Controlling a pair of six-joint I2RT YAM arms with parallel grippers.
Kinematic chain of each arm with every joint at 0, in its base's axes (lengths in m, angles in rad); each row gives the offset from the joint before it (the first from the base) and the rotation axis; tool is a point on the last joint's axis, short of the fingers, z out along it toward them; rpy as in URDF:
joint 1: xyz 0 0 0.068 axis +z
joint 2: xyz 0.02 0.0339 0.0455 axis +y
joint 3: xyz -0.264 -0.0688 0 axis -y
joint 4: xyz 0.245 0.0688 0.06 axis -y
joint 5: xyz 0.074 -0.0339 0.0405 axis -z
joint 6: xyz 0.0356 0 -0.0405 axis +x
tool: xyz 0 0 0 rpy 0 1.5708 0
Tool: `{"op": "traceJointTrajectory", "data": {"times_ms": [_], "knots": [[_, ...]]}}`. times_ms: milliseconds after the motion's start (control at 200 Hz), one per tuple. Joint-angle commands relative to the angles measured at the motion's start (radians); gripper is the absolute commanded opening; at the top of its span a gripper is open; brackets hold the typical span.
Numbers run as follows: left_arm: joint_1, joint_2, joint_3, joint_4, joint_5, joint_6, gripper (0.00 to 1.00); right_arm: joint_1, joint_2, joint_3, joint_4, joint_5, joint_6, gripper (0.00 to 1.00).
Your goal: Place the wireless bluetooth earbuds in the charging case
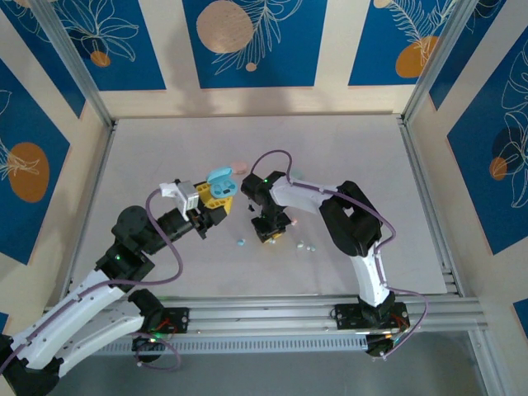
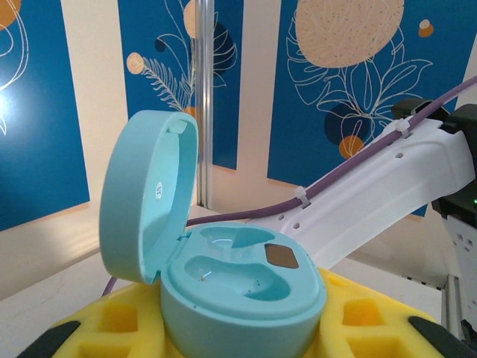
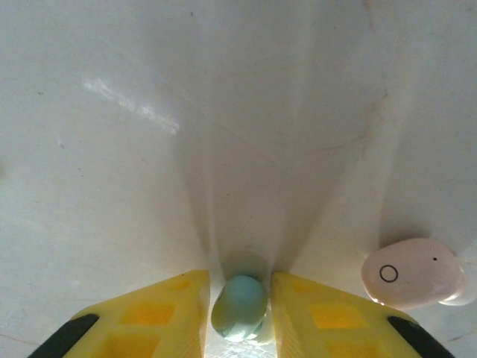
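As the top view has it, worktop (image 1: 346,165): pale grey, filling the middle of the frame, walled by blue-and-cream panels (image 1: 247,41).
Left arm (image 1: 99,289): white, rising from lower left toward the centre.
Right arm (image 1: 355,223): white and black, bending from lower right to the centre.
Charging case (image 2: 238,291): light blue, lid (image 2: 141,194) hinged open to the left, both wells (image 2: 231,276) empty; lower centre of the left wrist view.
Left fingers (image 2: 112,321): yellow, clamped on the case's base from both sides.
Right fingers (image 3: 149,317): yellow, open around a bud at the bottom edge.
Pink earbud (image 3: 412,273): lying on the worktop, lower right of the right wrist view, apart from the fingers.
Pale blue-green earbud (image 3: 240,307): lying between the right fingers.
Loose earbuds (image 1: 306,246): two pale ones side by side on the worktop, right of the right fingers.
Light blue earbud (image 1: 241,242): on the worktop, to their left.
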Motion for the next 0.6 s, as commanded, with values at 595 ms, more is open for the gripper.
{"op": "traceJointTrajectory", "data": {"times_ms": [595], "knots": [[0.0, 0.001, 0.015, 0.049, 0.002, -0.017, 0.27, -0.023, 0.043, 0.039, 0.003, -0.07, 0.149, 0.3]]}}
